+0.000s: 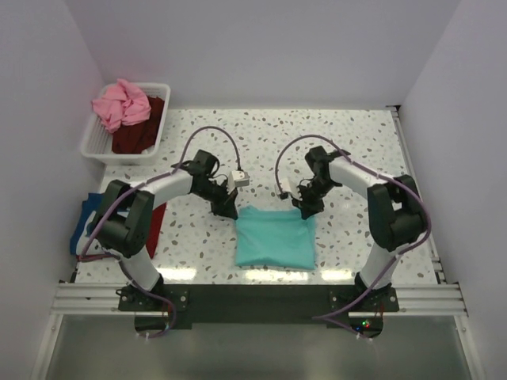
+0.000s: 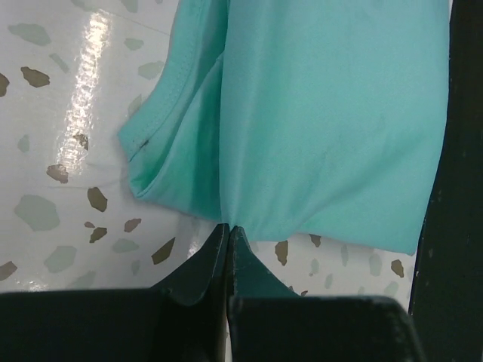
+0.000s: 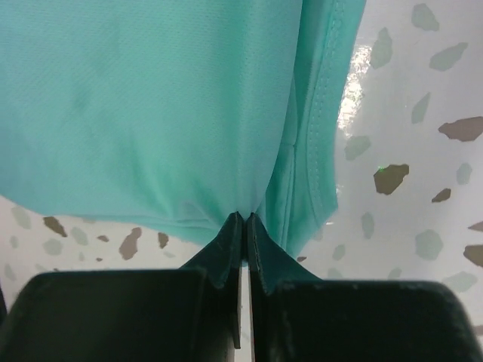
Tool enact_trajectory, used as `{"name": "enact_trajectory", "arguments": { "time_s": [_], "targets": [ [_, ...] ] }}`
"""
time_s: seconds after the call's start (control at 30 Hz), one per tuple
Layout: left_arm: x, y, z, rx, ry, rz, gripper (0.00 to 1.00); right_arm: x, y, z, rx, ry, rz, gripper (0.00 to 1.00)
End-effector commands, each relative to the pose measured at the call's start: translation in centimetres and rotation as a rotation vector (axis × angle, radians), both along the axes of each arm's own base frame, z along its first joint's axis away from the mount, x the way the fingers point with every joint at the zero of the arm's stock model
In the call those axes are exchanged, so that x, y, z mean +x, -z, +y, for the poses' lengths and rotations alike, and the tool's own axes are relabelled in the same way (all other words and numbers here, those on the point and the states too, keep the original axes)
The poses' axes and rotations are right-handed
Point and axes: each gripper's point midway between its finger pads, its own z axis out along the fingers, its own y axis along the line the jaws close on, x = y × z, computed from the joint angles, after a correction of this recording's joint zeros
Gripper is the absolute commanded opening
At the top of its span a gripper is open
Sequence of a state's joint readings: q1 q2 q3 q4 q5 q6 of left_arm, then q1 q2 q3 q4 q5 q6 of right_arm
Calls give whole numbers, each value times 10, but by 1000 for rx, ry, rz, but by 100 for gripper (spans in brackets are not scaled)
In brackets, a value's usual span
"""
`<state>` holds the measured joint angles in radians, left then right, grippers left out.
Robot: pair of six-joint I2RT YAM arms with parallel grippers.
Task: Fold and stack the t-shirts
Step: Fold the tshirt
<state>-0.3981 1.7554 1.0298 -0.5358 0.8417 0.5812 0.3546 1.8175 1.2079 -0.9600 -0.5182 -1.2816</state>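
Speckled white table carries the folded teal t-shirt at centre, near the arm bases. The left gripper has its jaws closed on the shirt's far left corner. The right gripper is clamped likewise on the far right corner. A pink t-shirt and a maroon t-shirt lie in the basket, far left.

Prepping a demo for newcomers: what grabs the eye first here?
The teal t-shirt lies folded near the middle of the speckled table, with the left gripper and right gripper each pinching a far corner of it. At the far left, a white basket holds a pink t-shirt bunched on a dark maroon t-shirt.
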Motion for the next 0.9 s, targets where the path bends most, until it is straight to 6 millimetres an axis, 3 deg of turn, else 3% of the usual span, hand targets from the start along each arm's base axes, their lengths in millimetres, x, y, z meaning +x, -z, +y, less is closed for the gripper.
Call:
{"name": "enact_trajectory", "arguments": {
  "time_s": [0.0, 0.07, 0.13, 0.17, 0.2, 0.23, 0.33, 0.4, 0.43, 0.57, 0.7, 0.87],
  "targets": [
    [-4, -28, -9, -84, 37, -95, 0, -16, -30, -2, 47, 43, 5, 0],
    [-9, -26, -9, -81, 79, -149, 0, -25, -44, -2, 72, 42, 13, 0],
    [-6, -26, -9, -79, 85, -194, 9, -42, -53, -4, 73, 29, 58, 6],
    [-3, -25, -9, -73, 88, -212, 18, -48, -54, -5, 72, 25, 80, 16],
    [-1, -25, -9, -69, 92, -225, 27, -57, -55, -9, 56, 20, 118, 35],
    [7, -31, -11, -75, 94, -257, 38, -62, -53, -12, 41, 19, 137, 41],
    [29, -50, -18, -96, 105, -374, 51, -66, -53, -24, 3, 55, 181, 45],
    [38, -61, -26, -122, 127, -427, 54, -59, -53, -29, 0, 134, 219, 47],
    [45, -71, -33, -137, 138, -456, 54, -47, -58, -27, 18, 166, 209, 47],
    [40, -71, -73, -154, 226, -455, 51, -6, -70, -5, 132, 361, 302, 38],
    [33, -56, -104, -164, 274, -412, 47, 32, -71, 26, 222, 565, 433, 19],
    [28, -34, -125, -150, 282, -335, 48, 59, -64, 48, 287, 744, 538, 11]
  ]
}}
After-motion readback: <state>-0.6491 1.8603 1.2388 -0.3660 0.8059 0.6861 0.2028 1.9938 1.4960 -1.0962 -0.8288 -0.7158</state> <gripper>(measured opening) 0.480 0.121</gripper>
